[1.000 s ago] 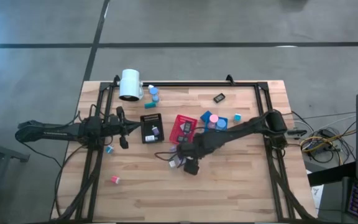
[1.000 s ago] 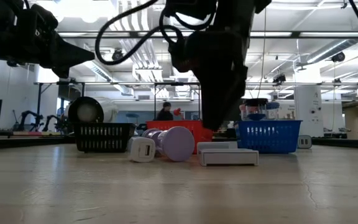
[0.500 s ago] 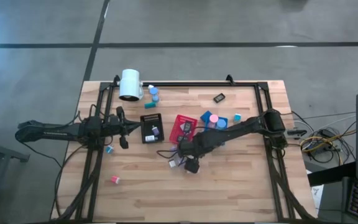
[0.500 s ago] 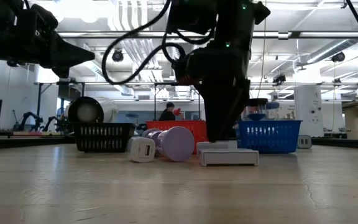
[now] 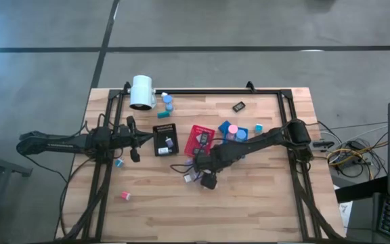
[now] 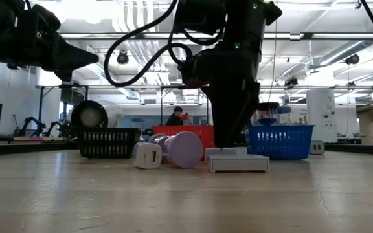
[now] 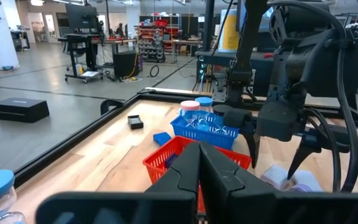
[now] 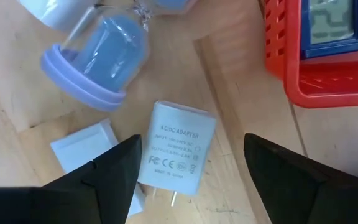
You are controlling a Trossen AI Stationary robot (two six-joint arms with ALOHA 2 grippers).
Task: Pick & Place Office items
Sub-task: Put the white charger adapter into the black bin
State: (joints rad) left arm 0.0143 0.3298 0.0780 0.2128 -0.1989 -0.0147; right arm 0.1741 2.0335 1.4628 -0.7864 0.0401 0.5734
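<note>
Right gripper [image 8: 188, 171] hangs low over the table with its two dark fingers spread wide, one on each side of the small white plastic charger block [image 8: 178, 154], likely to close on it and lift. Lies flat on the wooden table [image 8: 241, 93], that block, just beside the lavender sand timer [image 8: 101, 59] and near the red plastic tray [image 8: 328, 74]. Left gripper [image 7: 199, 180] waits shut at the table's left side.

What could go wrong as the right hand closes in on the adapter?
The open right hand straddles the adapter, but the white block sits right beside one finger and could get pinched or shoved. The hourglass lies close and may roll if bumped. The red tray crowds the other side.
</note>
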